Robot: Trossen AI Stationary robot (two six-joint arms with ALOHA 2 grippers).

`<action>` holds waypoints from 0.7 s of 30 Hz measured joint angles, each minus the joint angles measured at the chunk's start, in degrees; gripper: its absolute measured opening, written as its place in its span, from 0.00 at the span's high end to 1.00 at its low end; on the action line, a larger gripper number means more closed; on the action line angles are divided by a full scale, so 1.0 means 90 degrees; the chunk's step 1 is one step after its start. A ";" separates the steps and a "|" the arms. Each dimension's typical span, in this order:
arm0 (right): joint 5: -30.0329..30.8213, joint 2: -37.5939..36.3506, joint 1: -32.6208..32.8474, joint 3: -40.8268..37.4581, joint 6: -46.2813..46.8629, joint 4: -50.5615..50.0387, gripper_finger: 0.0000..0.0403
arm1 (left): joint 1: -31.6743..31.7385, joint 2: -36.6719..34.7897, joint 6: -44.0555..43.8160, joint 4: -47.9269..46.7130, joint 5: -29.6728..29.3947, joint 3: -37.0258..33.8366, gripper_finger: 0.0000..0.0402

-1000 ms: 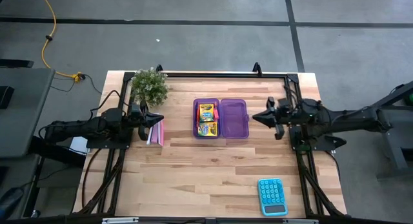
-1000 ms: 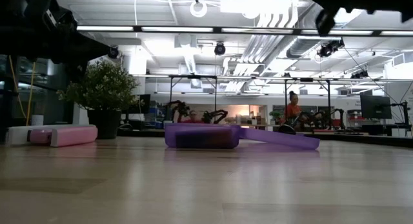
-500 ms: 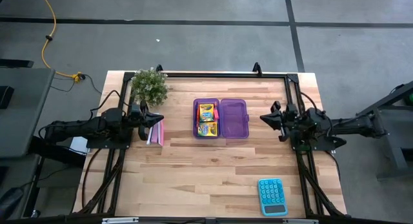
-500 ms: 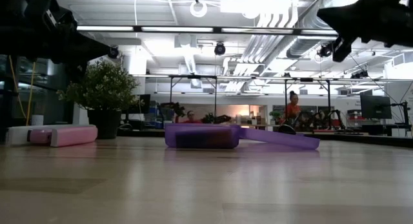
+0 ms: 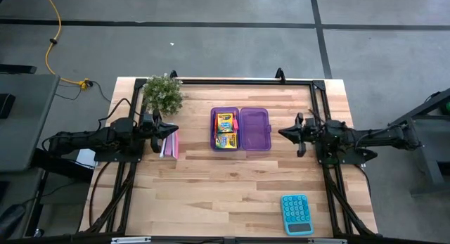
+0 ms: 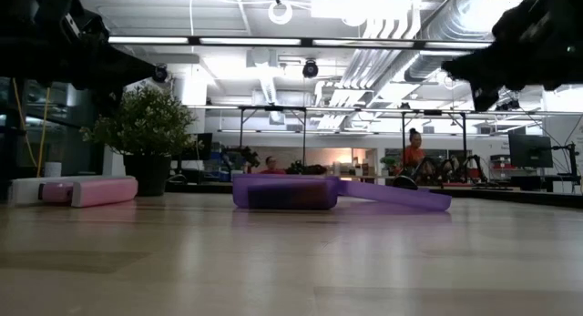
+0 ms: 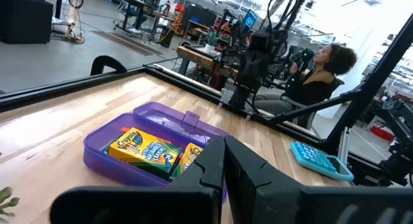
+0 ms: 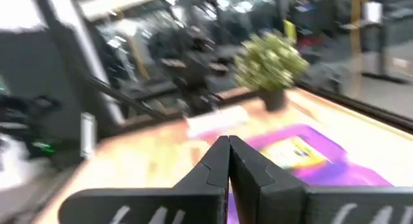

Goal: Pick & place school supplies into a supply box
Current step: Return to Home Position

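Translucent purple hinged plastic supply box (image 5: 254, 130) lies open (yellow-green crayon boxes (image 5: 225, 130) inside). Left gripper (image 5: 173, 130) and right gripper (image 5: 283, 133) flank it, both pinched closed, empty.

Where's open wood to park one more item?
The near half is bare, left of the teal calculator. So is the far strip right of the plant. Crowded: the middle row, holding the booklet, the purple supply box, the left end effector and the right end effector.
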 joint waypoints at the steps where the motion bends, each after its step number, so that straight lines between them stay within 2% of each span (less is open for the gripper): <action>1: 0.0189 0.0000 0.0002 0.0000 -0.0021 -0.0192 1.00 | 0.0000 0.0000 0.0000 0.0000 0.0000 0.0000 1.00; 4: 0.0774 0.0002 0.0000 0.0000 -0.0155 -0.0731 1.00 | 0.0000 0.0000 0.0000 0.0000 0.0001 0.0000 1.00; 6: 0.0878 -0.0002 -0.0002 0.0000 -0.0233 -0.0952 1.00 | 0.0000 0.0000 -0.0001 0.0000 0.0001 0.0000 1.00; 14: 0.0001 -0.0002 0.0000 0.0000 -0.0349 -0.1676 1.00 | 0.0000 0.0000 0.0000 0.0000 0.0002 0.0000 1.00; 21: -0.0129 0.0000 0.0000 0.0000 -0.0591 -0.1813 1.00 | 0.0000 0.0000 0.0000 0.0000 0.0004 0.0000 1.00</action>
